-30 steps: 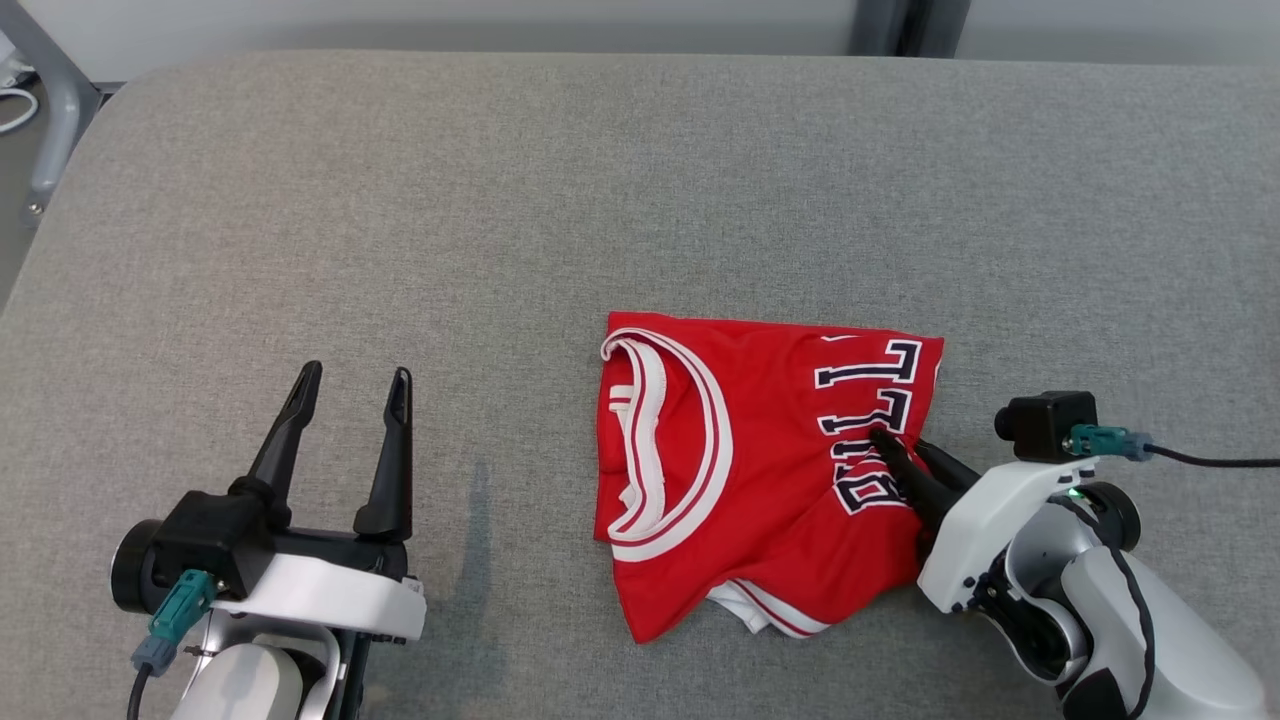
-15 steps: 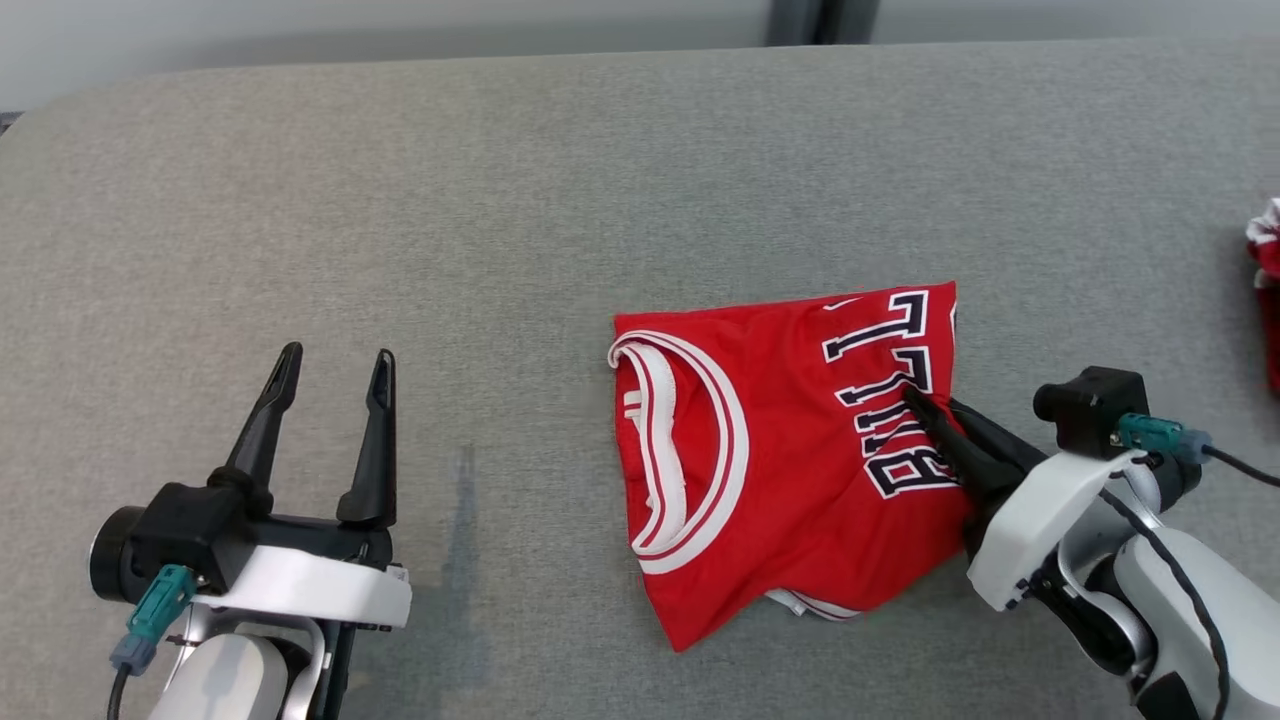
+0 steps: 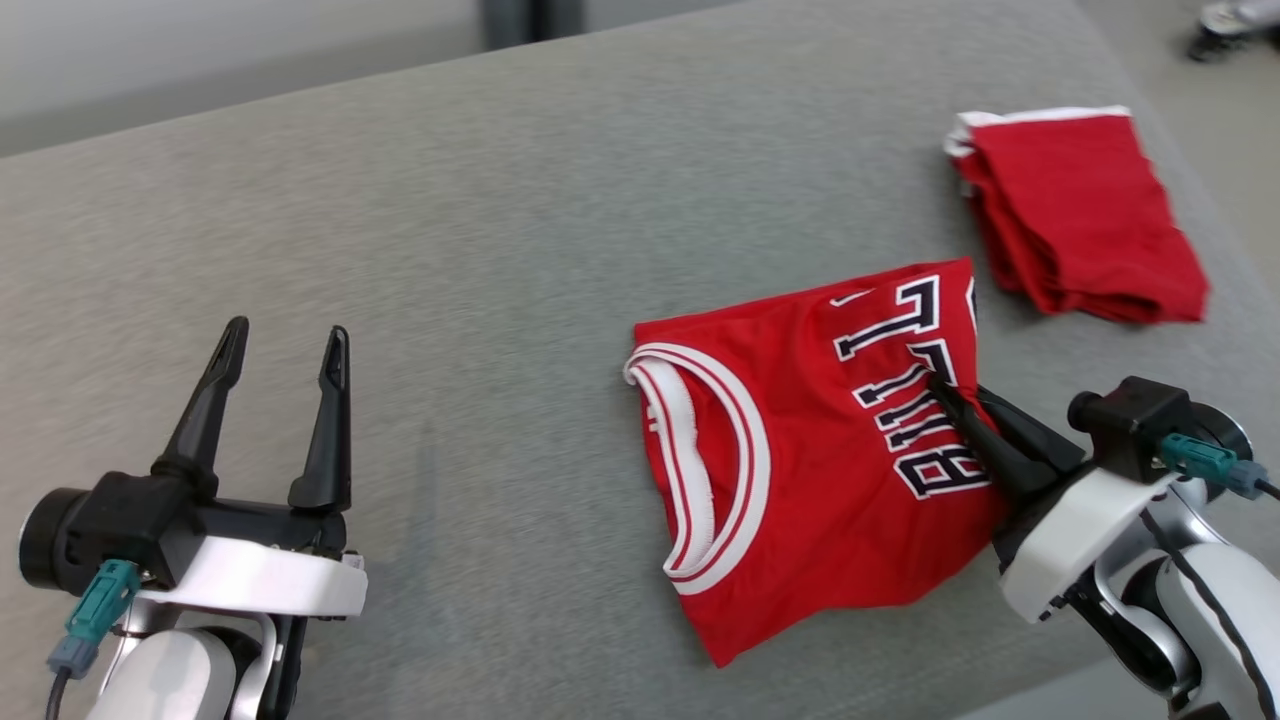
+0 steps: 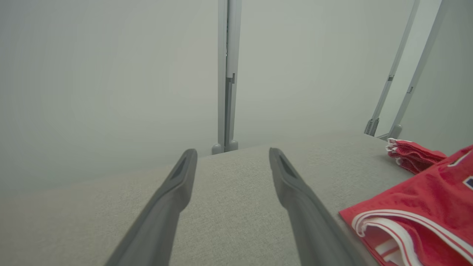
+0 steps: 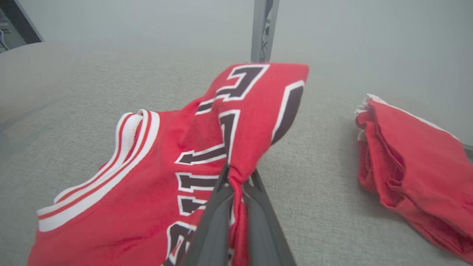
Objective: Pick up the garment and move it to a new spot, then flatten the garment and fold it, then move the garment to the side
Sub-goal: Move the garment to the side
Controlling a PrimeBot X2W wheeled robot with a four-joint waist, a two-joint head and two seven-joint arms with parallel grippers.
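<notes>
Since a second ago the right hand [image 3: 940,385] has pinched shut on the garment [image 3: 800,480]. The head camera has also swung toward the robot's right, so the counter has shifted in the picture, while the garment has moved along with the right hand.

The garment is a red jersey with a white-and-red striped neck trim [image 3: 745,470] and dark, white-edged letters [image 3: 905,400]. It lies on the grey counter and spreads from the right hand's fingertips out to that hand's left and back toward the robot. The neck trim is on the side farthest from the hand. The lettered part is directly at the fingertips.

In the right wrist view the right hand [image 5: 236,173] has its two fingers [image 5: 214,218] pressed together with a fold of the garment [image 5: 147,177] caught between them. The lettered cloth rises in a peak above the tips, lifted off the counter. The rest of the jersey rests on the surface.

Beyond the right hand and to its right lies a folded red cloth [image 3: 1080,215] with a white edge. It is near the jersey's far corner but apart from it, with bare counter between them.

The left hand [image 3: 288,332] is well apart from the garment, on the far side from the right hand. Its fingers are spread wide over bare counter and hold nothing. In the left wrist view the left hand [image 4: 232,153] points across the counter, with the garment [image 4: 417,207] off to its right and the folded red cloth [image 4: 410,157] farther on.
</notes>
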